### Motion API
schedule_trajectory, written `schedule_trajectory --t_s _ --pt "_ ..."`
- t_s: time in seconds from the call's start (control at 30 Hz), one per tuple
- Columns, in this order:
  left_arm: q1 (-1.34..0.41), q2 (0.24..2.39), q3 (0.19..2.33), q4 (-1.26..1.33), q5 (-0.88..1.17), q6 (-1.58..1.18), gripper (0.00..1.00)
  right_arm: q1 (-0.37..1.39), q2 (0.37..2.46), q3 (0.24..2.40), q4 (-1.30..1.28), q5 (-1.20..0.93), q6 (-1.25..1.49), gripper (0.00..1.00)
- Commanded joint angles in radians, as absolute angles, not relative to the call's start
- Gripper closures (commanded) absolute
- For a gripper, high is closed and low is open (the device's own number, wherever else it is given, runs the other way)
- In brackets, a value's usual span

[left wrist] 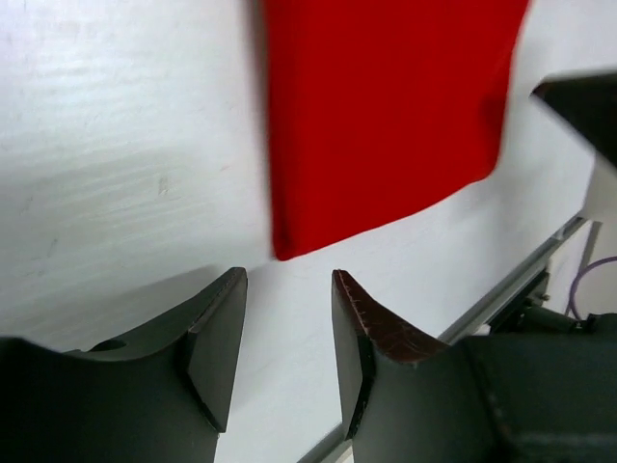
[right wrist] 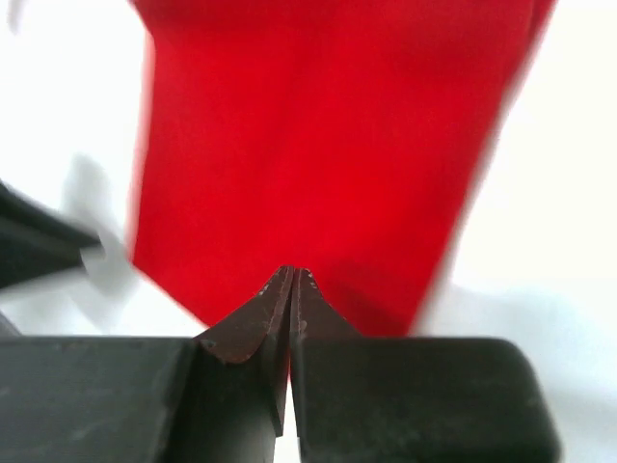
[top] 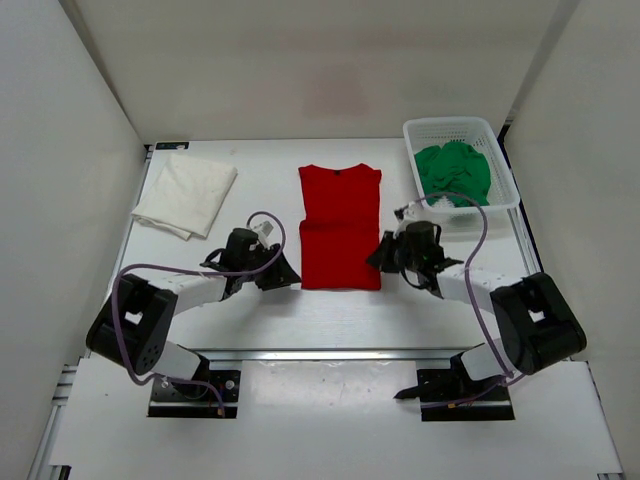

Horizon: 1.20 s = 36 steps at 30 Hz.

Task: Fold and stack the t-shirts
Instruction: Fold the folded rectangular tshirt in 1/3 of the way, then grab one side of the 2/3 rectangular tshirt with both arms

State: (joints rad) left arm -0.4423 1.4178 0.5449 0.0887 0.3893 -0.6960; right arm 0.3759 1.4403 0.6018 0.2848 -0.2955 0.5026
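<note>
1. You have the bright red cloth t-shirt [top: 340, 225] flat in the middle of the white worktop [top: 300, 320]. It forms a long rectangle with its neckline toward 12 o'clock and a faint crease across its middle.
2. The left gripper [top: 283, 272] sits low at about 8 o'clock from that shirt, just beside its near left corner. In the left wrist view the gripper [left wrist: 289, 277] has its two dark fingers parted about halfway, with only bare worktop between them. The red corner [left wrist: 386, 116] lies just beyond the tips, apart from them.
3. The right gripper [top: 380, 255] is at about 4 o'clock from the shirt, against its near right edge. In the right wrist view the gripper [right wrist: 291, 275] has its fingers pressed fully together. Their tips sit at the edge of the red cloth [right wrist: 328, 145]. You cannot tell whether any fabric is pinched.
4. The white cloth t-shirt [top: 185, 195] lies folded at 10 o'clock on the worktop, well apart from both arms.
5. The deep green cloth t-shirt [top: 453, 172] is bunched inside the white mesh plastic basket [top: 445, 124] at 2 o'clock.
</note>
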Motion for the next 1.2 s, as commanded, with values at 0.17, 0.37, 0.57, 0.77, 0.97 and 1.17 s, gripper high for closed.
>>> schedule_trajectory --t_s 0.17,0.37,0.57,0.77,0.97,1.17 --pt "-0.483 1.509 0.546 0.094 0.371 -0.690 0.49 0.364 1.431 0.434 0.330 -0.351 0.513 0.99" --pt "-0.498 1.520 0.540 0.084 0.328 -0.687 0.49 0.347 1.274 0.387 0.319 -0.384 0.503 0.66" --pt "-0.534 1.542 0.552 0.086 0.308 -0.687 0.49 0.305 1.230 0.333 0.264 -0.316 0.486 0.55" --pt "-0.540 1.572 0.551 0.104 0.305 -0.693 0.53 0.331 1.357 0.359 0.313 -0.392 0.503 0.54" --pt "-0.545 1.597 0.569 0.126 0.316 -0.699 0.74 0.334 1.448 0.385 0.362 -0.428 0.532 0.82" --pt "-0.541 1.543 0.569 0.118 0.295 -0.706 1.00 0.362 1.392 0.393 0.310 -0.410 0.532 1.00"
